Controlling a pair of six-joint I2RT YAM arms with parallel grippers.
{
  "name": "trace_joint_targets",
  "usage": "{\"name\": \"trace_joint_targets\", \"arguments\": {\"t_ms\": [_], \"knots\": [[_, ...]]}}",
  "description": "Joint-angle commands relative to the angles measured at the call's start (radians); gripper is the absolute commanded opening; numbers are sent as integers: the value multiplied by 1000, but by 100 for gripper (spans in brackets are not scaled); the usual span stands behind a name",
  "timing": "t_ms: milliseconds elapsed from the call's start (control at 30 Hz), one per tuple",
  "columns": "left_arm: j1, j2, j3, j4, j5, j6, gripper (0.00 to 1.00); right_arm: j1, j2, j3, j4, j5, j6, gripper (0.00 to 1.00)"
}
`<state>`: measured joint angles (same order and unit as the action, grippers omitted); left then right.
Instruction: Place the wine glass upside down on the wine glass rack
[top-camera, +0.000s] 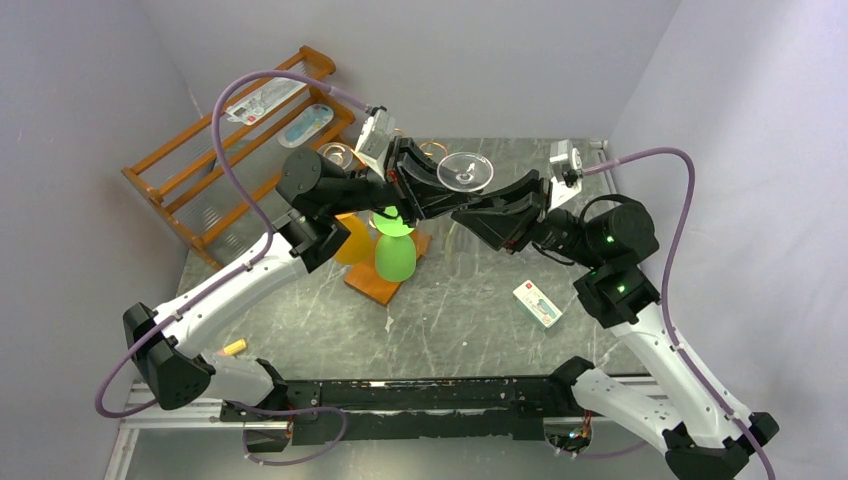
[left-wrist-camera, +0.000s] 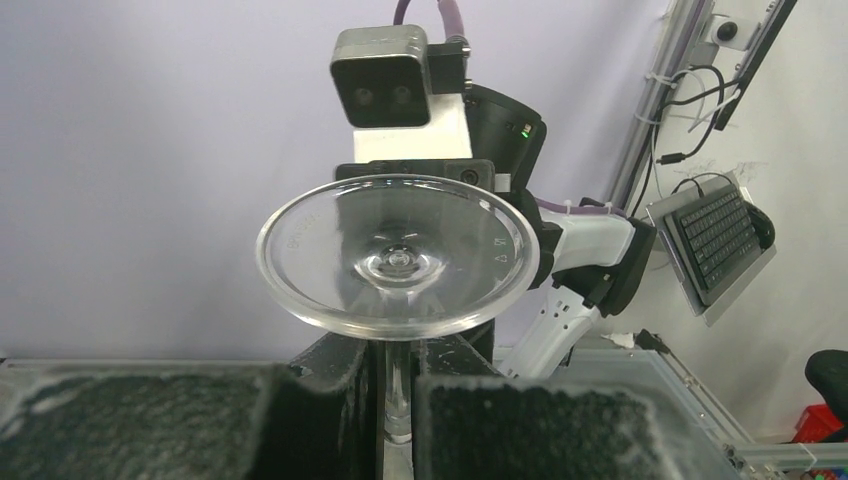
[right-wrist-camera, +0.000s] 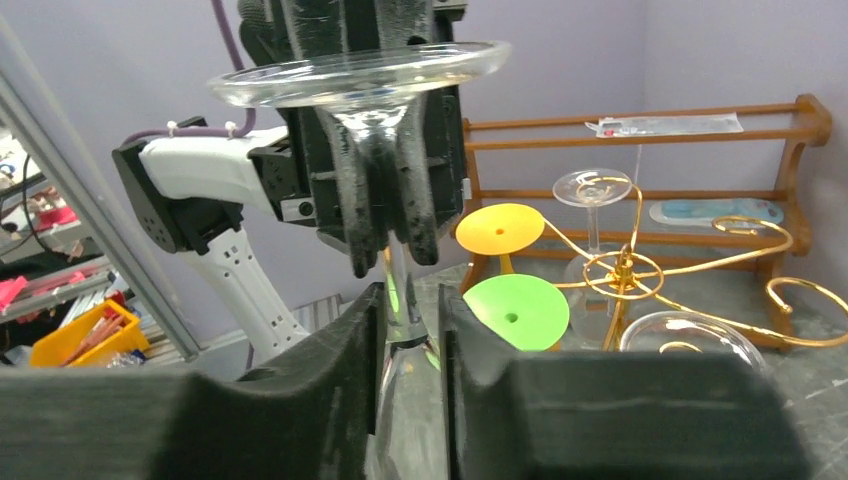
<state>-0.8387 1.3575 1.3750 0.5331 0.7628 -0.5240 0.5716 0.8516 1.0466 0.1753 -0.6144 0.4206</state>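
A clear wine glass (top-camera: 465, 170) hangs upside down in mid-air, its round foot (left-wrist-camera: 395, 255) on top. My left gripper (left-wrist-camera: 398, 400) is shut on its stem. From the opposite side my right gripper (right-wrist-camera: 410, 320) has its jaws close on either side of the stem (right-wrist-camera: 398, 295) where it joins the bowl, with a thin gap showing. The left gripper's fingers (right-wrist-camera: 380, 200) grip just above. The gold wine glass rack (right-wrist-camera: 620, 270) stands behind on its wooden base (top-camera: 380, 285). It carries a green glass (top-camera: 395, 250), an orange glass (top-camera: 352, 238) and a clear glass (right-wrist-camera: 592, 187), all foot up.
A stepped wooden slatted shelf (top-camera: 240, 140) with packets on it stands at the back left. Another clear glass hangs foot up on the rack. A white card (top-camera: 537, 303) lies on the table beside the right arm. A small yellow object (top-camera: 232, 348) lies near the left base.
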Motion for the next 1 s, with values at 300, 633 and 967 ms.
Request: {"name": "trace_joint_targets", "arguments": {"t_ms": [300,633,967], "knots": [[-6,-30,-42,183,19,-101,17,-1,-49,-52,15,30,-35,0],[-5,-97,-60,-15,-127,68,66,0,-129,-91,24,240,-61,0],[-5,-271,-40,-484,-498,403,94,0,-128,-7,-117,568,-153,0]]}}
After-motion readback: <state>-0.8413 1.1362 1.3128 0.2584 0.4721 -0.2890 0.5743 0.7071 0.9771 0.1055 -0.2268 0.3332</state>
